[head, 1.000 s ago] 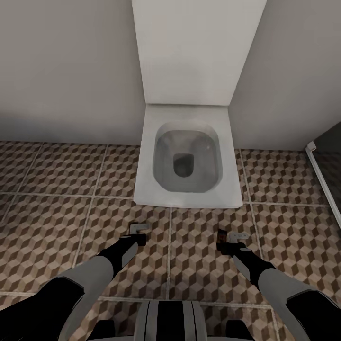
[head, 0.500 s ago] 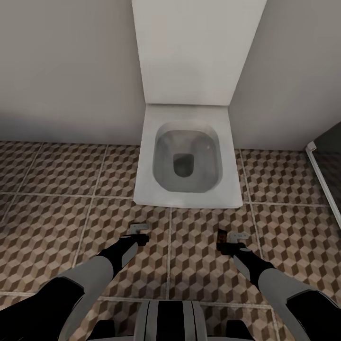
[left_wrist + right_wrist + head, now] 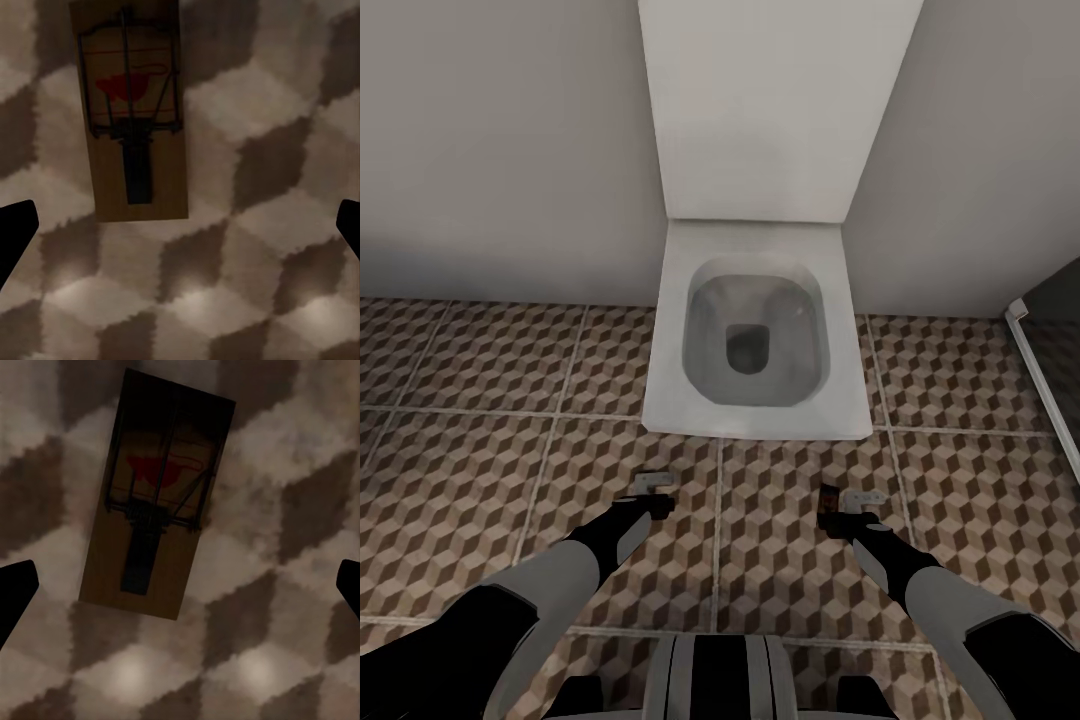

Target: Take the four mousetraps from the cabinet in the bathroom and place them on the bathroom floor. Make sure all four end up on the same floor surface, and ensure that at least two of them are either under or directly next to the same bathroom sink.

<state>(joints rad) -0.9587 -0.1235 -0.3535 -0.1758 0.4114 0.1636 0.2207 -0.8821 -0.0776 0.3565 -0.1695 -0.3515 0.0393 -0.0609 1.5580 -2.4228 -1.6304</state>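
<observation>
The toilet [image 3: 755,340] stands against the wall, straight ahead on the bathroom floor [image 3: 480,400]. Before it, the left hand [image 3: 652,492] and right hand [image 3: 845,505] hang side by side over the tiles, well apart. One mousetrap [image 3: 133,112] lies flat on the floor below the left hand, another mousetrap [image 3: 159,495] below the right hand.

- I count two mousetraps: one mousetrap [image 3: 133,112] under my left wrist camera, a second mousetrap [image 3: 157,502] under my right.
- One toilet [image 3: 755,340] sits at 12 o'clock.
- Two grippers: left gripper [image 3: 651,492] at 7 o'clock, right gripper [image 3: 844,505] at 5 o'clock.
- One tiled bathroom floor [image 3: 480,400].
</observation>
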